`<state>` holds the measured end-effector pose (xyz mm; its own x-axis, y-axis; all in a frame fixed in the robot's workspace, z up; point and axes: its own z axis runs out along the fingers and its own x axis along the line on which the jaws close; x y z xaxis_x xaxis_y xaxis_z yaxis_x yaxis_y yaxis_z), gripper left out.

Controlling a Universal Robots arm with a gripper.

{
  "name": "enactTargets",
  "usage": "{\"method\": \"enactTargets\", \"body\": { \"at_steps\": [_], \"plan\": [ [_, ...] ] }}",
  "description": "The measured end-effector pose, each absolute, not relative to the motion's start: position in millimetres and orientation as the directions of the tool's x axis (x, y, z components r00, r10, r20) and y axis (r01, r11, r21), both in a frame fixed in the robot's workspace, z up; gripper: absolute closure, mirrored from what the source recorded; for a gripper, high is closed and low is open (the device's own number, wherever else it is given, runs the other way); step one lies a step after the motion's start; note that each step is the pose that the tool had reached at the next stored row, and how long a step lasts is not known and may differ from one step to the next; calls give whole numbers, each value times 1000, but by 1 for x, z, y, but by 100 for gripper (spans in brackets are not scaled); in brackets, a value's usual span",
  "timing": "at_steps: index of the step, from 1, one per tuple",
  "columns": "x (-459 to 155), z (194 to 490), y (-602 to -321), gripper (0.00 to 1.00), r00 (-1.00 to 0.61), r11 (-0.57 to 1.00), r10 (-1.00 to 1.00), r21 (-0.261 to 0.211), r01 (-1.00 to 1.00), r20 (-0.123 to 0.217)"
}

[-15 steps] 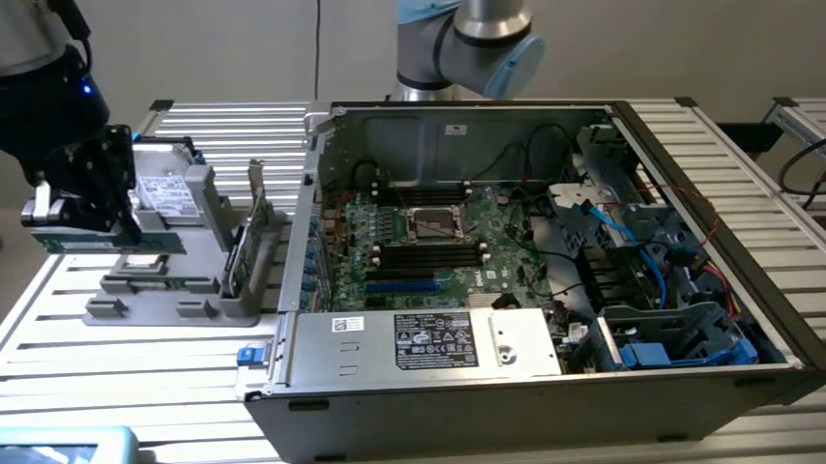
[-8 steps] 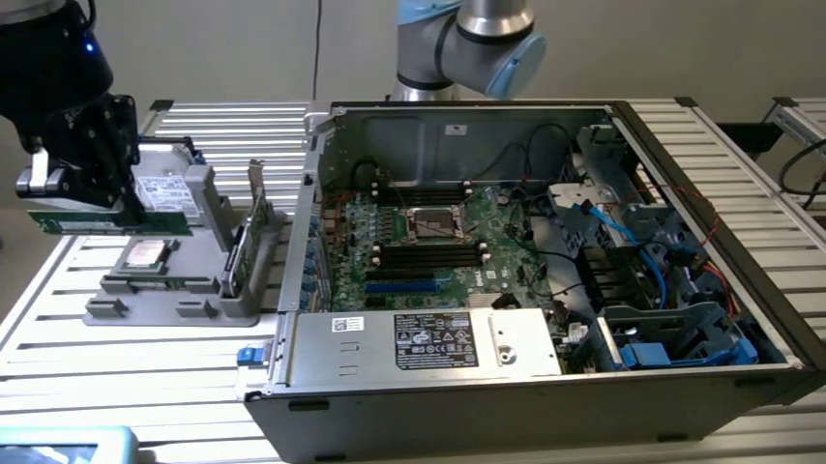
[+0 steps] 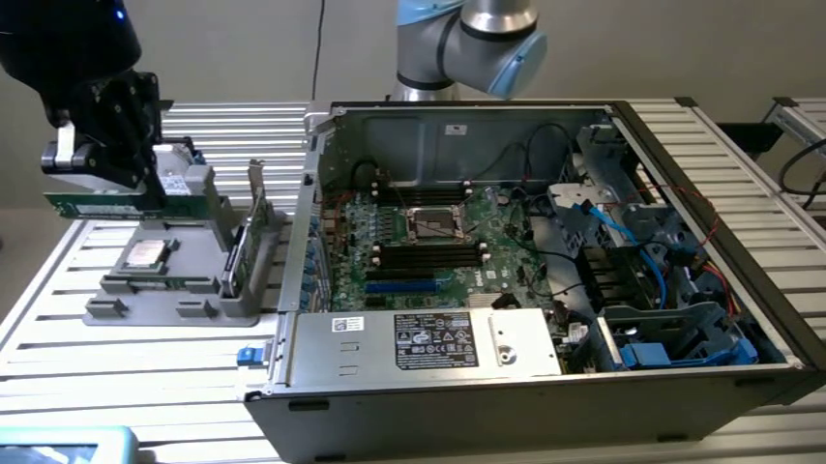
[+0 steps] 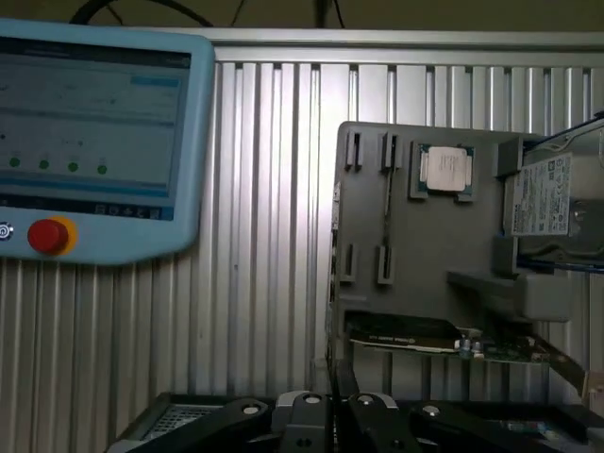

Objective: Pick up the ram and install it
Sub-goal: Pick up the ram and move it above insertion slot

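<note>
Hanging above the gray parts fixture (image 3: 168,290), the ram (image 3: 88,200) is held clamped in the closed gripper (image 3: 103,186).

slatted table (image 3: 142,358): computer case (image 3: 516,416), grey holder (image 3: 168,290), pendant (image 3: 65,447)

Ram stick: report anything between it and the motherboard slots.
The long green ram stick, held by the black gripper, hangs outside the grey metal computer case. Its side wall and the upright green expansion card stand between it and the black motherboard slots.

light: even, diffuse | shadows: dim inside computer case (image 3: 427,135) | glare: pendant screen (image 4: 90,113) washed pale
</note>
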<state>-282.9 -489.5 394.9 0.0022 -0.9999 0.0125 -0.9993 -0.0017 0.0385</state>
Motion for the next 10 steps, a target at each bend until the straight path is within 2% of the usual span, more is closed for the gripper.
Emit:
{"method": "enactTargets", "body": {
  "at_steps": [10],
  "plan": [
    [-237, 403, -490, 87, 2, -2, -1000, 42, -999, 12]
  ]
}}
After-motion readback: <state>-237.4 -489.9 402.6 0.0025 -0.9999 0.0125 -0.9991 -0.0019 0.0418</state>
